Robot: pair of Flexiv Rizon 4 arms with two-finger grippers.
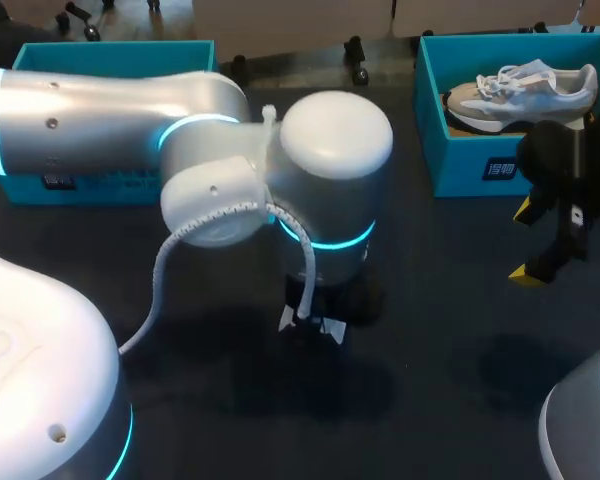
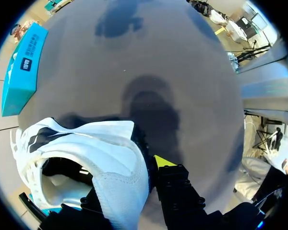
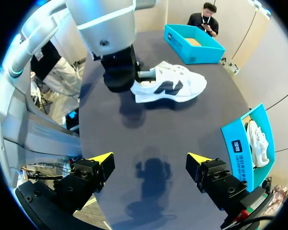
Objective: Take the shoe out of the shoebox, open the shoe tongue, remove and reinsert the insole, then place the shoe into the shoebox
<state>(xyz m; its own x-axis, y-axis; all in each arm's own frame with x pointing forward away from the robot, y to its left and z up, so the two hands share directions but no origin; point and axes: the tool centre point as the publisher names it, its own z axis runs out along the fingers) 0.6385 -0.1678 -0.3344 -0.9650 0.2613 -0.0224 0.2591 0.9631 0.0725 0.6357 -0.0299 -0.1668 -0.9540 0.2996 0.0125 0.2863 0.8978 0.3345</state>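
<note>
Findings: the shoe [image 3: 173, 86], white with a dark emblem on its side, is held above the worktop [image 3: 149, 124] by the left gripper, out of both boxes and near the middle. The left gripper [image 3: 139, 75] is closed on the heel collar. One yellow tip shows outside the heel in the left wrist view; the other is hidden by the shoe. The right gripper [image 3: 149, 160] hangs spread wide and empty, well apart from the shoe and near the right-hand shoebox [image 1: 460, 160], which holds a second shoe [image 1: 525, 88]. The other shoebox [image 1: 110, 55] stands at the left rear.

Risks: the hold is on soft collar fabric only, so the shoe could pivot or slip out if tugged while the tongue is worked. The left wrist sits low over the shoe, so the right arm could strike it on approach. Laces may snag a fingertip.

Markings: a dark label reading '得物' on each box wall and the side emblem — an 'N'.
</note>
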